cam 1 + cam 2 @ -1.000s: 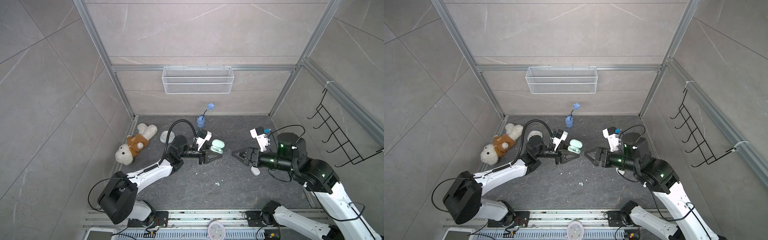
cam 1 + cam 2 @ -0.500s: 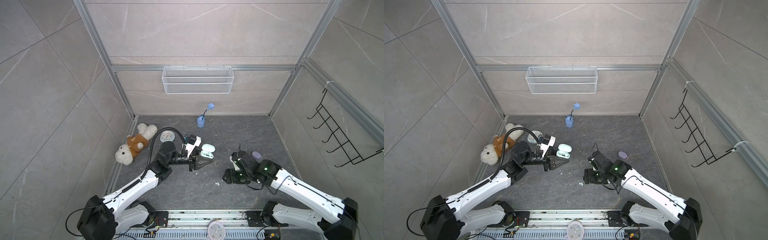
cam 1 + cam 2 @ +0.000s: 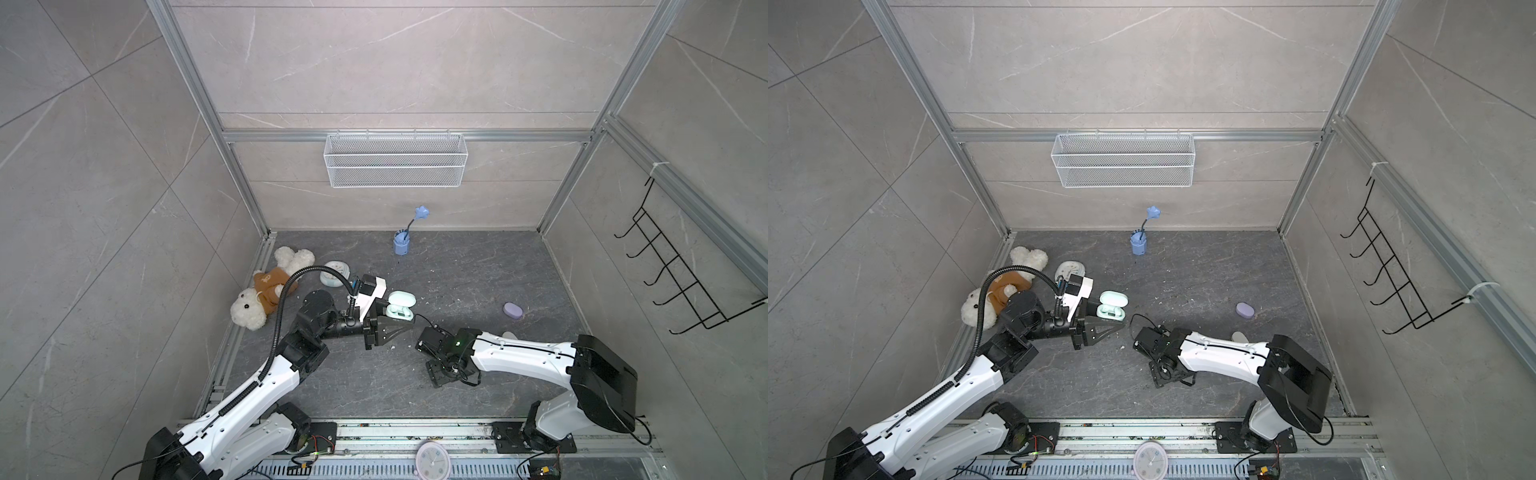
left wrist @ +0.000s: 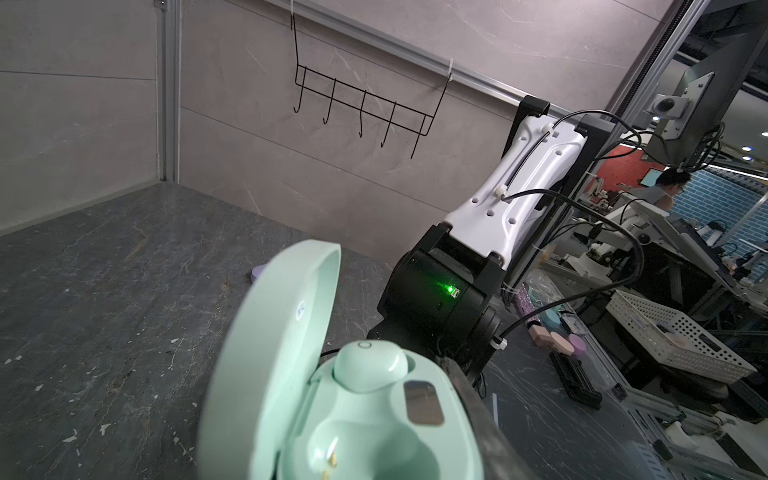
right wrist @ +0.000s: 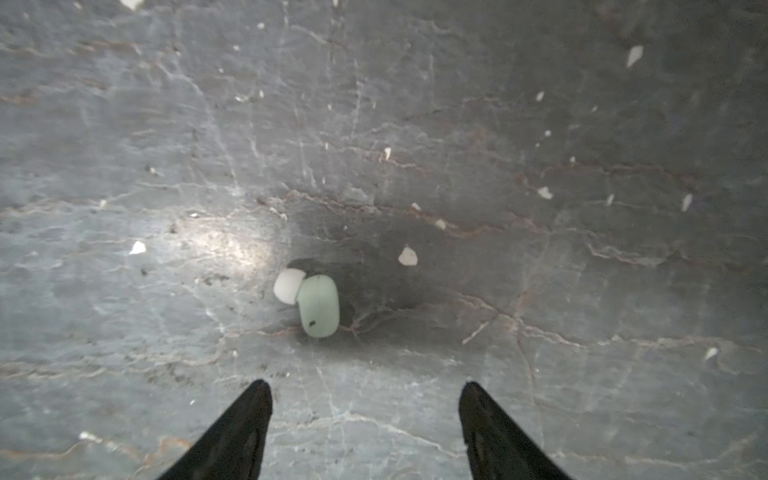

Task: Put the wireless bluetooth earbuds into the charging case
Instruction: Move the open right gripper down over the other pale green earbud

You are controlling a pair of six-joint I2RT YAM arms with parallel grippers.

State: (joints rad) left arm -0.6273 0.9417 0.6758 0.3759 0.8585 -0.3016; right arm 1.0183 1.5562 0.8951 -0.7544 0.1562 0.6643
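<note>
The mint green charging case [image 3: 401,306] hangs above the floor with its lid up, and my left gripper [image 3: 401,319] is shut on it. In the left wrist view one mint earbud [image 4: 370,365] sits in a socket of the case [image 4: 266,332]; the socket beside it is empty. Another mint earbud [image 5: 318,305] with a white tip lies on the dark floor. My right gripper [image 5: 365,385] points straight down just short of it, open, with nothing between its fingers. In both top views the right wrist [image 3: 446,353] hides that earbud.
A lavender case [image 3: 512,310] lies shut on the floor at the right, and a white case [image 3: 1239,336] shows partly behind the right arm. A teddy bear [image 3: 266,291], a small clock [image 3: 334,272] and a blue cup [image 3: 401,243] stand further back. White crumbs dot the floor.
My right arm has dropped from mid-air facing the left gripper to the floor and now points down over the earbud. The left gripper has drawn back leftwards with the case.
</note>
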